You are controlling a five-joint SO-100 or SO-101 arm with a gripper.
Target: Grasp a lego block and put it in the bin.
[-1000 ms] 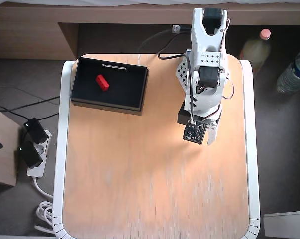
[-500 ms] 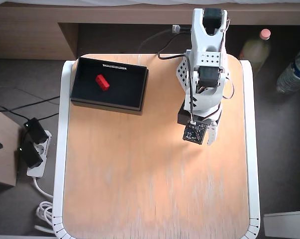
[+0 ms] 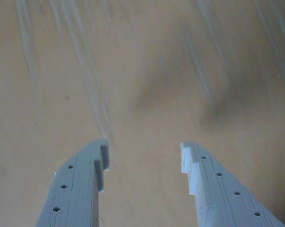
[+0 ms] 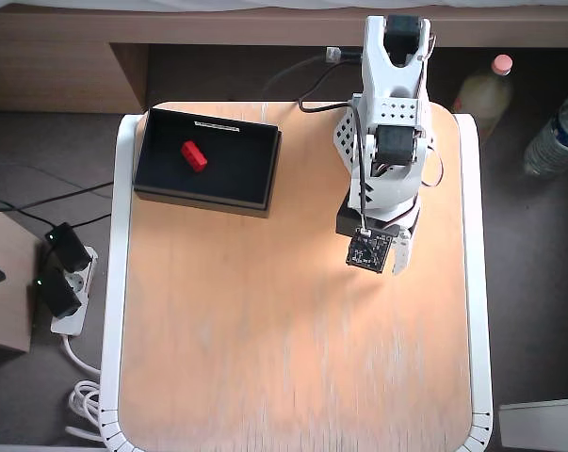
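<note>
The red lego block [image 4: 194,155] lies inside the black bin [image 4: 161,165], which stands at the table's back left in the overhead view, its thin white strip along the far edge. My gripper [image 4: 389,256] is folded back near the arm's base at the back right, well away from the bin. In the wrist view the gripper [image 3: 144,153] is open and empty, its two grey fingers [image 3: 81,184] spread apart over bare wood. The block and the bin are out of the wrist view.
The wooden table [image 4: 293,358] has a white rim. The arm's base [image 4: 389,104] stands at the back edge with cables behind it. A power strip [image 4: 62,282] lies on the floor to the left and bottles [image 4: 557,141] stand to the right.
</note>
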